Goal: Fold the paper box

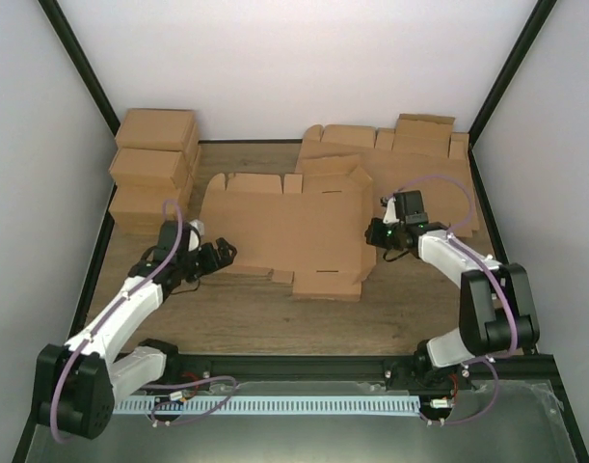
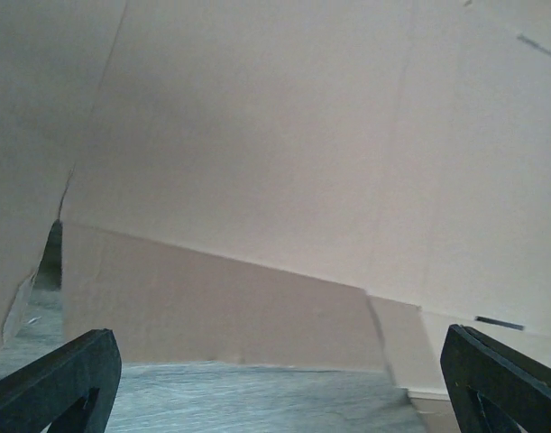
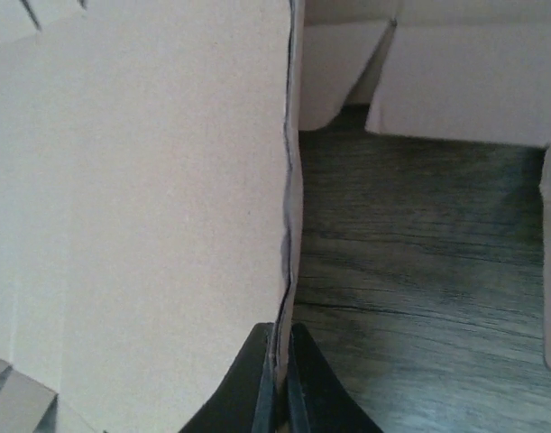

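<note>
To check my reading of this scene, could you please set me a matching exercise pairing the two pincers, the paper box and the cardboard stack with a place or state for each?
Things:
1. left pincer
2. right pincer
3. paper box
4. cardboard stack

Places or states:
A. at the far left corner of the table
B. shut on an edge of the paper box
C. wide open
D. spread out in the middle of the table

Pairs: 1-C, 2-B, 3-D, 4-A.
</note>
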Robot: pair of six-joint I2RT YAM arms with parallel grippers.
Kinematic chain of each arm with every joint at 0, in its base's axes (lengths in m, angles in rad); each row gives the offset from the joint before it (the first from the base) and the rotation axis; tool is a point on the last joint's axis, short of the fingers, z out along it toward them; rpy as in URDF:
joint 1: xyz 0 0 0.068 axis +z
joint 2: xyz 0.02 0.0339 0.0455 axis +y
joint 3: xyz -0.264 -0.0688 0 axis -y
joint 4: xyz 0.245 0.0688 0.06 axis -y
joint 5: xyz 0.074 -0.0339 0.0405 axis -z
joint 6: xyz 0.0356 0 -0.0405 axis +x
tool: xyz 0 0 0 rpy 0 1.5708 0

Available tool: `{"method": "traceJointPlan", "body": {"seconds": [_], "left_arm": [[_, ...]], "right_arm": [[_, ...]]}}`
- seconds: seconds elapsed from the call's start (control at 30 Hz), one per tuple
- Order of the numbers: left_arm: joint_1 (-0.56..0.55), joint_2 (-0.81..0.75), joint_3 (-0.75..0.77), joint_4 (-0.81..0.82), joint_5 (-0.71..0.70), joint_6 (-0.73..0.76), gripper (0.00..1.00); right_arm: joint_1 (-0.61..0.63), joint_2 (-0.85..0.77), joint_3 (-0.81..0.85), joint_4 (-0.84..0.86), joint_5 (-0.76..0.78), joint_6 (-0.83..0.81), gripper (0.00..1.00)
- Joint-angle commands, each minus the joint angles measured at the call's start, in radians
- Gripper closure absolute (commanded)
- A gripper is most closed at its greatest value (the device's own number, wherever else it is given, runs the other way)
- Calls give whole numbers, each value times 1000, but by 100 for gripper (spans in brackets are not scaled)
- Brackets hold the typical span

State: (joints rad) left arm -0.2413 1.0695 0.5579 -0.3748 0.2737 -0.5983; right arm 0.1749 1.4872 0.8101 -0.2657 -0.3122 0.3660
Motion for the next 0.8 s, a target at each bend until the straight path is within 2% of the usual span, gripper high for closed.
{"method": "traceJointPlan", "body": {"seconds": [0.0,0.23,0.4,0.53,0.6,0.7,0.77], "left_arm": [[-12,-105,81,-60,-13,12,0],[-12,-241,236,-147,-33,107,0],[-13,-212,378,-197,-48,225,0],[-12,-162,437,-220,-121,284,0],[-12,-142,448,-200,-82,343,0],[-17,-141,409,-95,57,429,0],[-50,-134,399,-55,101,528,0]], "right_arm": [[10,-162,0,-5,57,-31,99],[45,-437,-42,19,-66,-116,99],[138,-522,-61,36,-121,-119,99],[151,-577,-105,39,-123,-107,99],[151,-602,-123,31,-118,-116,99],[151,-620,-134,19,-124,-122,99],[151,-618,-134,23,-139,-123,99]]}}
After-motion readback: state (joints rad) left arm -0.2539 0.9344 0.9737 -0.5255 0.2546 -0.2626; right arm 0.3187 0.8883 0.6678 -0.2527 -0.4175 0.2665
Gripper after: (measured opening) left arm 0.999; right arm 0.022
